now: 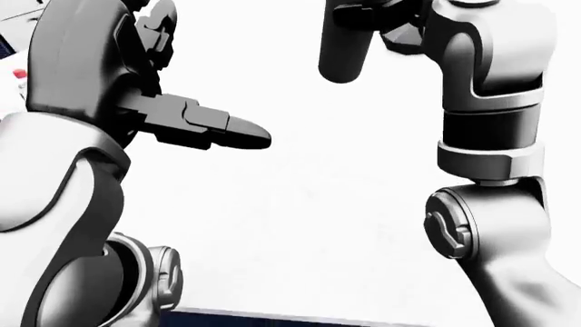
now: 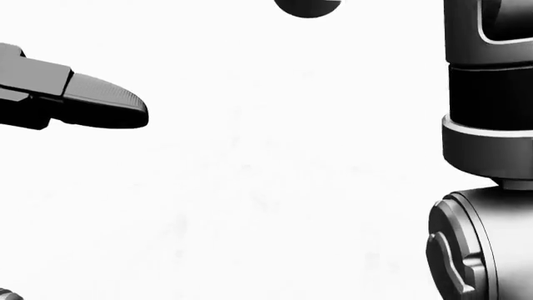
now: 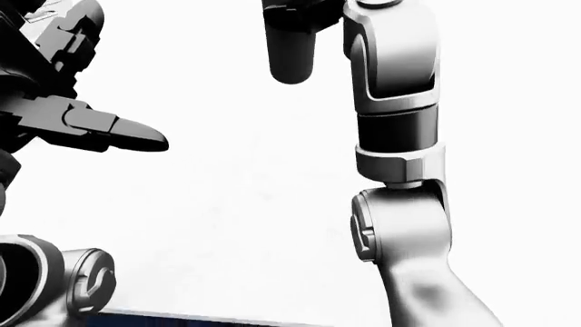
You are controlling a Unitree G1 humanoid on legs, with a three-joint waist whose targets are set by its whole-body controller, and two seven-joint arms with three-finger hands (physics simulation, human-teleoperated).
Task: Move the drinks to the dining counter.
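Note:
No drink shows plainly. A small red-capped thing (image 1: 18, 75) peeks out at the left edge of the left-eye view, too cropped to name. My left hand (image 1: 238, 133) reaches in from the left with a dark finger (image 2: 104, 103) stretched out to the right, and nothing is in it. My right hand (image 1: 343, 63) is mostly cut off at the top; one dark finger (image 3: 291, 58) hangs straight down, holding nothing. Both hands hover over a white counter top (image 2: 250, 187).
My right forearm and wrist joint (image 2: 483, 250) fill the right side of the head view. My left arm (image 1: 63, 191) takes up the left of the left-eye view. A thin navy strip, the counter's front (image 1: 272, 319), shows along the bottom.

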